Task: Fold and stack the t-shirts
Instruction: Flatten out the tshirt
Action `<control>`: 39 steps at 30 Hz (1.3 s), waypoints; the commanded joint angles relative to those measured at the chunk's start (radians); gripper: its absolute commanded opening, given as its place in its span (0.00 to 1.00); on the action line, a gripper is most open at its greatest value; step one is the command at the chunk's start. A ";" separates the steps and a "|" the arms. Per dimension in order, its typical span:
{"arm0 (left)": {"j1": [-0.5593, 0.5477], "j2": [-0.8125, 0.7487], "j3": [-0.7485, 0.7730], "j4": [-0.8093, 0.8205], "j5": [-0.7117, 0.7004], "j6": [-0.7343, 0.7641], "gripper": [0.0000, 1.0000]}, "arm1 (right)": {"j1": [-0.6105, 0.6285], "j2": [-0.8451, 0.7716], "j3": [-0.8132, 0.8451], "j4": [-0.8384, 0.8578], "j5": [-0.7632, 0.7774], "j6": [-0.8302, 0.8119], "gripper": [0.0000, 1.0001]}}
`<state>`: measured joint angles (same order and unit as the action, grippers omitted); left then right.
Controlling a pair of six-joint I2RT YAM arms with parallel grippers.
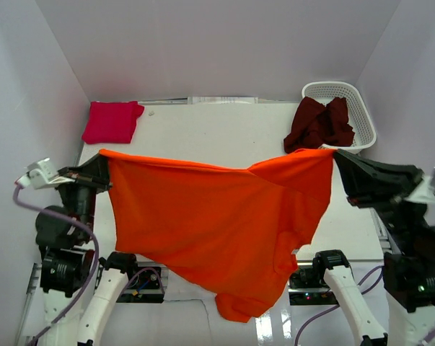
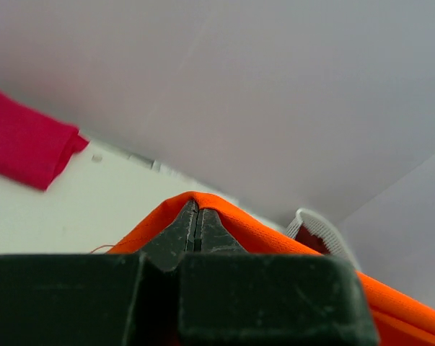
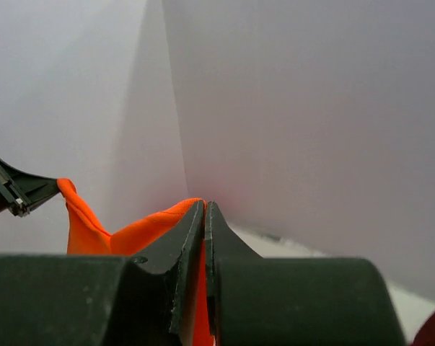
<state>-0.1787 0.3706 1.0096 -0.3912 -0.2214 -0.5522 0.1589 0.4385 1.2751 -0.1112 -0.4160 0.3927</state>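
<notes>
Both arms are up and the orange t-shirt (image 1: 217, 223) hangs between them like a banner. The left gripper (image 1: 102, 158) has its fingers pressed together on one top corner, and the right gripper (image 1: 338, 153) pinches the opposite one. Each wrist view shows jaws closed on a fold of orange cloth with no gap.

Held wide apart like this, the top edge is pulled nearly taut so the fabric drops and opens out. I'd judge that's the set-up for laying it flat on the table (image 1: 217, 133) before any fold. It isn't hanging clean, though: the right side is bunched and doubled over, and a tail droops past the near edge between the arm bases. Whether those pinched corners are hem or shoulder, I can't quite tell from above.

The magenta tee (image 1: 112, 121) sits folded at the far left corner, likely the start of the stack. The maroon tee (image 1: 319, 124) lies crumpled, spilling over the white basket (image 1: 365, 119), not yet folded
</notes>
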 commanded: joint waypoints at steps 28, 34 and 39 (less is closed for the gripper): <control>0.007 1.393 0.216 0.354 -0.093 0.066 0.00 | 0.001 1.219 0.013 0.047 0.066 0.008 0.08; 0.007 1.592 0.417 0.287 -0.095 0.120 0.00 | -0.001 1.390 0.166 0.007 0.085 -0.023 0.08; 0.012 1.699 0.541 0.241 -0.082 0.156 0.25 | -0.005 1.517 0.297 -0.053 0.100 -0.048 0.08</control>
<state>-0.1757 2.0541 1.4700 -0.1112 -0.2996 -0.4343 0.1593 1.9167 1.4773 -0.1429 -0.3344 0.3820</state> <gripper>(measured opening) 0.185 0.079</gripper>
